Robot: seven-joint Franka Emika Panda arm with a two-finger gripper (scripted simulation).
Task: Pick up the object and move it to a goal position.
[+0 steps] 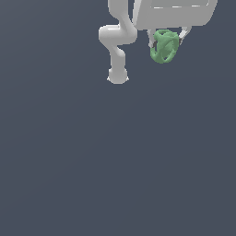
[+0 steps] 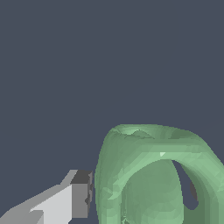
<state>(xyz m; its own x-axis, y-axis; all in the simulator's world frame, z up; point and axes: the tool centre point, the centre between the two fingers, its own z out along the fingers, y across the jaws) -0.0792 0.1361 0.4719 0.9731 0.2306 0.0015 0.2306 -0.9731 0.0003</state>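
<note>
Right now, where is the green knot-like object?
In the exterior view the green object sits near the top, toward the exterior view's right, between the fingers of the white gripper, with the arm's base further to the exterior view's left.

No readable text, label, brand, number or sign anywhere in either view.
</note>
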